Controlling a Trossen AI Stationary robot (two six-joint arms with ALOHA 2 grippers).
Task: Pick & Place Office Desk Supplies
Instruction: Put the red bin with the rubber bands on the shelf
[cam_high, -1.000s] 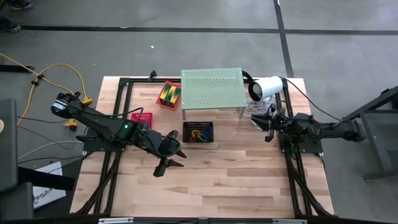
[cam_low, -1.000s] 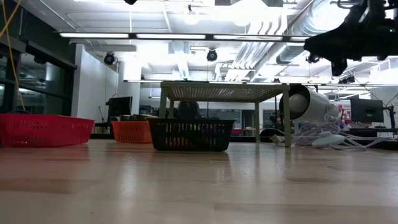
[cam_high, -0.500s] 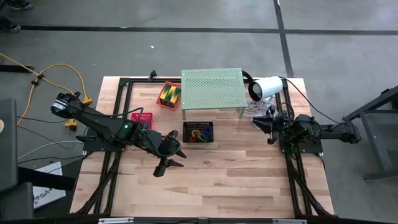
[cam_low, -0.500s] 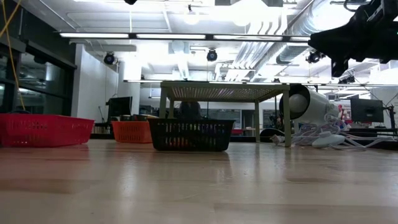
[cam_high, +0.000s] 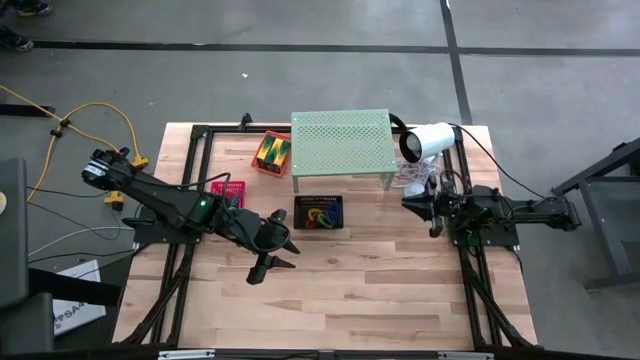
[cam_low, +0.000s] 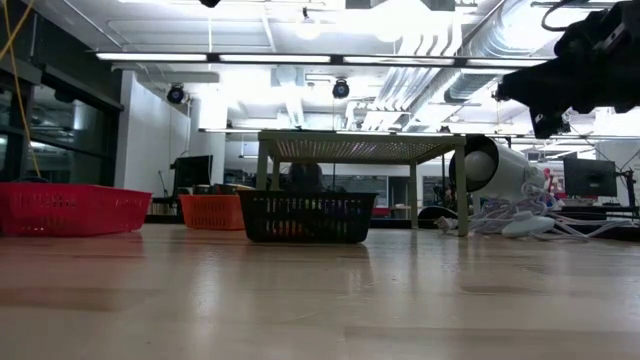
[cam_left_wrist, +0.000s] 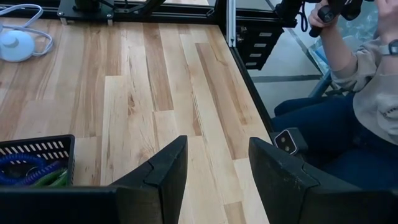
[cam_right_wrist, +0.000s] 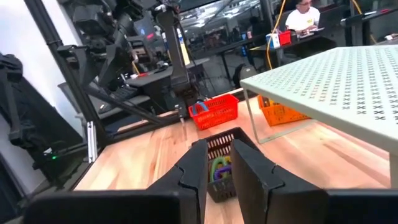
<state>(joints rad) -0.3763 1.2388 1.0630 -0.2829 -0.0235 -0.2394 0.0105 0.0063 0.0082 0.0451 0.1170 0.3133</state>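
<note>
approaching the loops (cam_high: 318, 215) in the black basket (cam_high: 319, 203) slowly from above is advised for the right gripper (cam_high: 419, 204), seen well apart, nearly closed and empty, while the left gripper (cam_high: 278, 259) is kept open, holding nothing.

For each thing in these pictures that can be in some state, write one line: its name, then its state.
Left tool: open, empty, raised above the bare table.
Right tool: fingers narrowly apart, empty, near the lamp.
Black basket: upright, holding coloured loops.
Orange basket: upright, holding yellow-and-green wedges.
Red basket: upright, contents unclear.
Green shelf: standing on its legs, top bare.
</note>
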